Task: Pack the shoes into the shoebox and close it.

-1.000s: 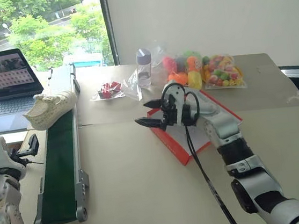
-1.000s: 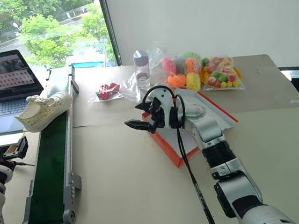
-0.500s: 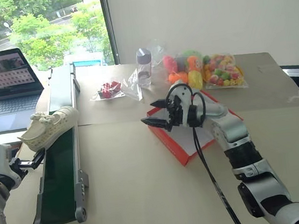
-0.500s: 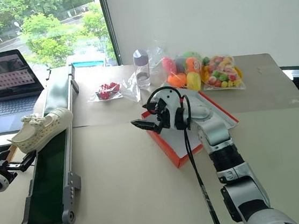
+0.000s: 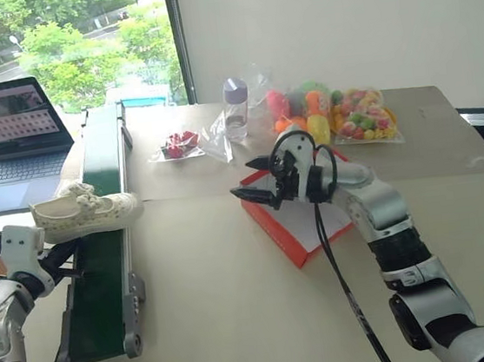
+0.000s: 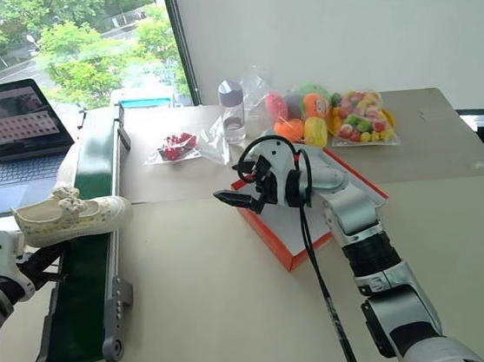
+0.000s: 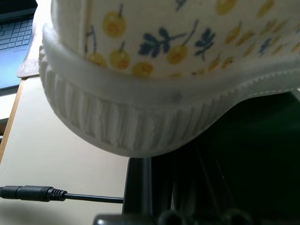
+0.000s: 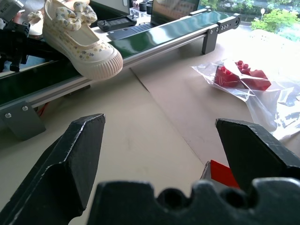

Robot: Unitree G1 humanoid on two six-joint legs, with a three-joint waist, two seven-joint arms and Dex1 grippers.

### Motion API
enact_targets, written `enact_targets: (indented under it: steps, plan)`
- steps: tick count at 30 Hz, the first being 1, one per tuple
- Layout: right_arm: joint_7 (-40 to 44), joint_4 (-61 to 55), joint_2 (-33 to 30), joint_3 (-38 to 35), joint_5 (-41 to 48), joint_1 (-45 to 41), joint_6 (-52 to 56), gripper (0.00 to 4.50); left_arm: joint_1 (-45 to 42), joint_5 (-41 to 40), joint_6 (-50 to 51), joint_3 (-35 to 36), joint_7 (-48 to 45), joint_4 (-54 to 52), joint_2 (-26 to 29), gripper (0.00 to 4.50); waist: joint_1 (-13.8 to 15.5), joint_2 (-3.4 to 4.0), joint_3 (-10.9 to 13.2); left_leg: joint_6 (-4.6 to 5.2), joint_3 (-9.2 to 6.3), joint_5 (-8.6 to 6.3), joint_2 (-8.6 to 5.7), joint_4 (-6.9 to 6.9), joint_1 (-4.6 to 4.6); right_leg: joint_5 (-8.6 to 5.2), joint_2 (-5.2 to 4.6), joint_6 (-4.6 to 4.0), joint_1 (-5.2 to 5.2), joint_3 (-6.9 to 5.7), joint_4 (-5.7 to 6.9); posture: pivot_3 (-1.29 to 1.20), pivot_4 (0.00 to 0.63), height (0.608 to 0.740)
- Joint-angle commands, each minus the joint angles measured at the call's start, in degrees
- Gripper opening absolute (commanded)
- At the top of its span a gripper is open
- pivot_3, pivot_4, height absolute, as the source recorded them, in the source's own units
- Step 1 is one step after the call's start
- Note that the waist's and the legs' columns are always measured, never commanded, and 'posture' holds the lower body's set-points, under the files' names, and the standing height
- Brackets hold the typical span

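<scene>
Head stereo pair looks forward-down over the table (image 5: 238, 304), near-identical framing. Left wrist camera sits tight under the shoe (image 7: 164, 93). Right wrist camera faces level toward green conveyor (image 8: 154, 37); shares shoe, conveyor.

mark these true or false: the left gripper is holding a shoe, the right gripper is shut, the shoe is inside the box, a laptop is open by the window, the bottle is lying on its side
1. The left gripper is holding a shoe. True: it is shut on the heel end, with the shoe over the green belt.
2. The right gripper is shut. False: it is open, with nothing between its fingers.
3. The shoe is inside the box. False: the shoe is held over the green belt, apart from the red box.
4. A laptop is open by the window. True.
5. The bottle is lying on its side. False: it stands upright at the back of the table.
</scene>
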Motion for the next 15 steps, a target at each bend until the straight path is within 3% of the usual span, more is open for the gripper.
enact_targets:
  steps: [1,3,12,15]
  plan:
    - [0.0,-2.5,-0.3,-0.4,0.5,-0.9,-0.1,4.50,0.1,-1.7,2.8,0.2,0.7,-3.7,-0.6,0.59,0.1,0.00,0.0,0.00,0.00,0.00,0.00,0.00,0.00,-0.01,0.00,0.01,0.01,-0.01,0.00,0.00,0.150,0.740]
    - [0.0,-2.4,-0.2,-0.2,0.5,-0.9,-0.2,4.50,0.5,-2.1,3.8,0.6,0.9,-5.0,-0.8,1.14,0.2,0.00,0.0,0.00,0.00,0.00,-0.01,0.00,0.00,-0.01,0.00,0.03,0.02,-0.01,0.00,0.00,0.150,0.740]
    - [0.0,-2.2,0.2,0.4,0.2,-1.1,-0.6,4.50,-0.7,-1.9,3.8,3.6,4.5,-3.4,0.1,4.39,-0.1,0.00,0.0,0.00,-0.01,0.00,0.01,0.01,-0.01,-0.03,0.08,0.06,0.01,-0.02,-0.01,0.00,0.150,0.740]
    - [0.0,-2.0,0.3,0.5,0.2,-1.2,-0.6,4.50,-1.3,-1.1,2.8,4.6,6.5,-2.0,0.7,4.48,-0.4,-0.01,0.0,0.01,-0.01,0.00,0.01,0.01,-0.01,-0.02,0.09,0.05,0.02,-0.02,-0.01,0.00,0.150,0.740]
